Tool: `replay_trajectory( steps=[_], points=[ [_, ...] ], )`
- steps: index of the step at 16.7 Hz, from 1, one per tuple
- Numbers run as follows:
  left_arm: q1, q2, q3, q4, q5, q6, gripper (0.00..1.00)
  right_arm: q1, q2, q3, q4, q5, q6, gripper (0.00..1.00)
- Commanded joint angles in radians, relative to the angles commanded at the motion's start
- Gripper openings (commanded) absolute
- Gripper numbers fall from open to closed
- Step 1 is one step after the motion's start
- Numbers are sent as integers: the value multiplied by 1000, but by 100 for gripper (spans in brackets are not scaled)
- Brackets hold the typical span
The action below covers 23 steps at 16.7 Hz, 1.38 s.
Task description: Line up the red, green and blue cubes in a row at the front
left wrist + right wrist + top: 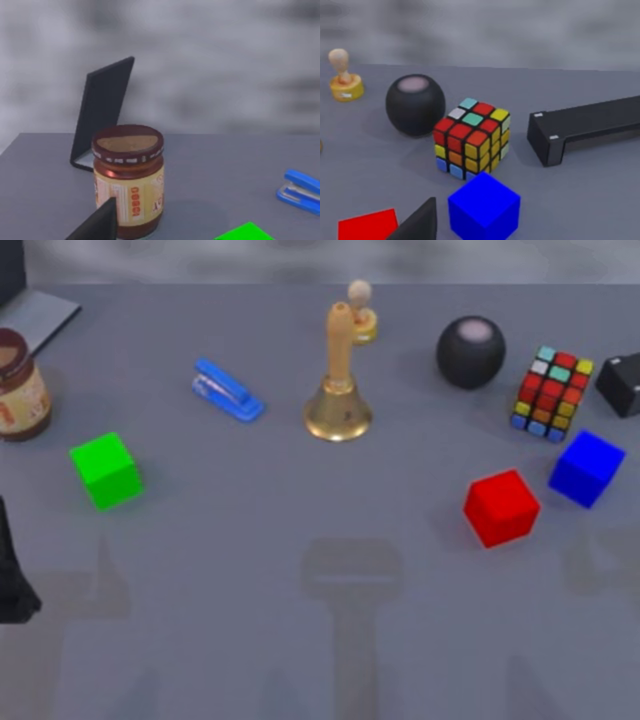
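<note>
Overhead camera looks down; low wrist cameras share its table (300, 540).

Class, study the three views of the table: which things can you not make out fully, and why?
- Green cube: left wrist view, cut by the edge.
- Red cube: right wrist view, cut by the edge.
- Left end effector: one dark finger visible; open or shut unknowable.
- Jar: top view, cut by the edge.

Rendered simulation tabletop, plain grey table (300, 640), blurred grey backdrop, unrelated props like bell (339, 380) and stapler (227, 391)
</note>
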<state>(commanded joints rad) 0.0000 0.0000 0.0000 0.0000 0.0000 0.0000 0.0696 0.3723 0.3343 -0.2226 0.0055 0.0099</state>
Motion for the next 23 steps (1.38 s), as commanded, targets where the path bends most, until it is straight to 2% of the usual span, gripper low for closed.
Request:
replay_trajectory(
  steps=[11,15,19,23],
  points=[
    [0,0,0,0,0,0,100,208,1141,898,-615,-4,5,100],
    [0,0,0,0,0,0,100,267,1492,1166,-795,-4,7,100],
    [0,0,0,0,0,0,100,302,1698,1325,-905,-3,11,100],
    [0,0,0,0,0,0,100,310,1741,1359,-929,-3,12,100]
  ],
)
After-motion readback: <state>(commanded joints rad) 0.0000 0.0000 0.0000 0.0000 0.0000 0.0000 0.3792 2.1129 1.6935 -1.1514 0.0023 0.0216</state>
